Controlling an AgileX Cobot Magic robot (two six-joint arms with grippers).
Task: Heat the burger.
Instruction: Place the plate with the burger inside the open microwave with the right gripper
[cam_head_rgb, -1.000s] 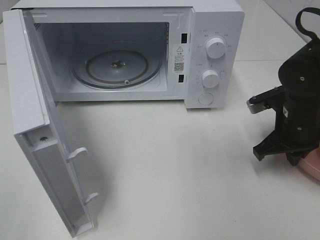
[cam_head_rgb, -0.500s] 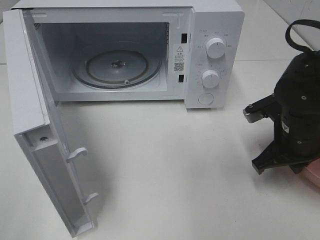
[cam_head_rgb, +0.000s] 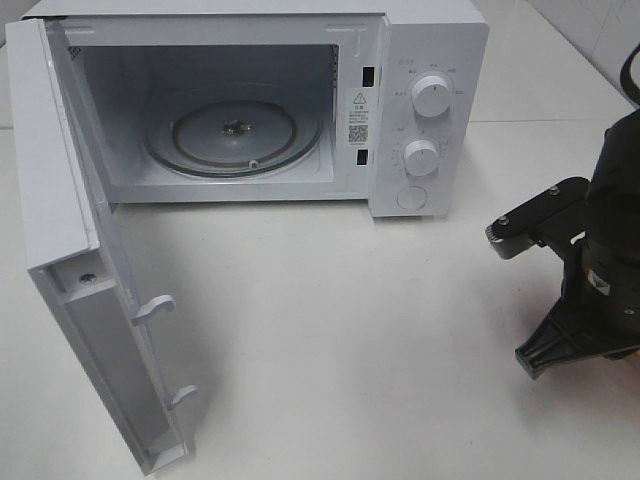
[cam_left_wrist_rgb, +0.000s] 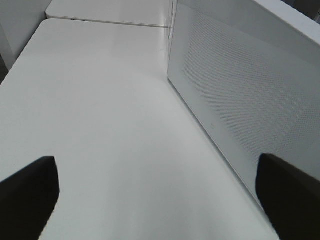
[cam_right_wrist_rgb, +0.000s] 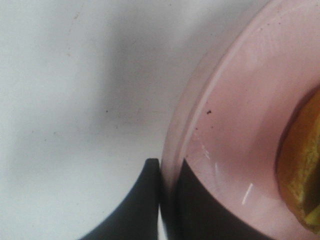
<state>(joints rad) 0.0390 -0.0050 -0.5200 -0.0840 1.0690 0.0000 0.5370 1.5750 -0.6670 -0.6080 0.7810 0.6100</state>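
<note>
Only an edge of the burger (cam_right_wrist_rgb: 302, 170) shows in the right wrist view, yellow-brown, resting on the pink plate (cam_right_wrist_rgb: 240, 125). My right gripper (cam_right_wrist_rgb: 167, 170) is shut on the plate's rim, one dark finger (cam_right_wrist_rgb: 142, 205) outside it and the other over the inner side. In the high view the right arm (cam_head_rgb: 595, 270) stands at the table's right edge and hides both plate and burger. My left gripper (cam_left_wrist_rgb: 160, 200) is open with nothing between its fingers, high over the table beside the microwave door's outer face (cam_left_wrist_rgb: 235, 95).
The white microwave (cam_head_rgb: 420, 60) stands at the back with its door (cam_head_rgb: 70, 240) swung wide open to the left. Inside lies the glass turntable (cam_head_rgb: 235, 135). Two dials (cam_head_rgb: 432, 95) and a button sit on its right panel.
The right arm has shifted right and toward the table's front edge in the high view. The pink plate edge that showed beneath it is now hidden. Neither gripper's state changed.
</note>
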